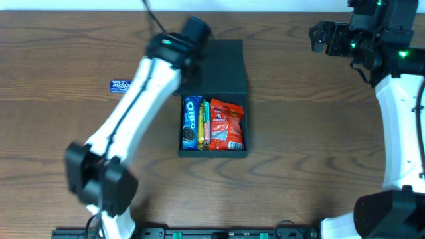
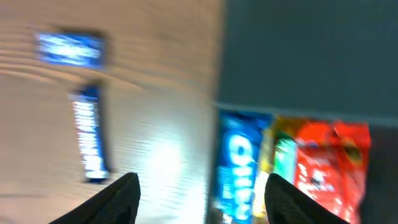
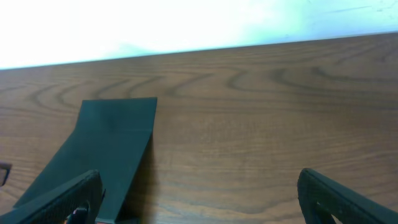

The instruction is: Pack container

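Observation:
The container (image 1: 213,154) is a dark teal-black box in the middle of the table, its flap lid (image 1: 224,66) open and lying flat toward the back. Inside lie a blue Oreo pack (image 1: 191,122), a yellow-green bar (image 1: 205,123) and a red snack packet (image 1: 227,125). My left gripper (image 1: 194,32) hovers by the lid's left edge. In the blurred left wrist view it (image 2: 202,202) is open and empty, over the table left of the Oreo pack (image 2: 239,165). My right gripper (image 1: 319,36) is far right at the back, open and empty (image 3: 199,199), with the lid (image 3: 106,143) at its left.
A blue gum packet (image 1: 121,85) lies on the table left of the box and also shows in the left wrist view (image 2: 69,48). A second blue bar (image 2: 90,134) lies below it there; my left arm hides it in the overhead view. The table's far edge (image 3: 249,43) meets a white wall.

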Available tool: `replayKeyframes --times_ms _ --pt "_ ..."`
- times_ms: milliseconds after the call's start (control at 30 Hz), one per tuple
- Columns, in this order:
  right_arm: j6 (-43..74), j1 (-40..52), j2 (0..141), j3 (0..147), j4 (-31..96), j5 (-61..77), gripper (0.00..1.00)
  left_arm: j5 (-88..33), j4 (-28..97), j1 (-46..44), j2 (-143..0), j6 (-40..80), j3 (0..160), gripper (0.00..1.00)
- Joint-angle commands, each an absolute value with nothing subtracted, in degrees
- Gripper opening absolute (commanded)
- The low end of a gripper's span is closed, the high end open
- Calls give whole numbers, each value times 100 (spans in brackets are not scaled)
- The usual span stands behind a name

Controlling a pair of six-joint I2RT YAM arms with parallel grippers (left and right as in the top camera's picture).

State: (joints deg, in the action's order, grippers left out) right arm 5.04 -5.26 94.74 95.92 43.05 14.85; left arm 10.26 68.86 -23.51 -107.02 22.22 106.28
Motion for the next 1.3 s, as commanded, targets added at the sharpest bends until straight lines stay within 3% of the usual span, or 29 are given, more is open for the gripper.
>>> replayKeyframes --times_ms 0,267,433,567,767,1267 --pt "532 -558 9365 9585 4311 1570 99 1612 7032 -1712 -10691 2053 10652 65" --pt "532 -558 9365 9583 4309 1612 99 1103 7098 -309 -10737 1601 9721 58" --pt "532 -558 9365 9583 4309 1612 99 1022 6604 -325 -10737 1538 8484 59" --pt "532 -558 9365 9583 4307 1612 99 993 6104 -270 -10737 1538 7931 69" --pt "532 -558 9365 9583 4313 1614 99 729 5205 -110 -10742 1127 7553 75" --pt "532 -558 9365 9583 4397 1612 99 604 3983 -102 -11240 982 7334 77"
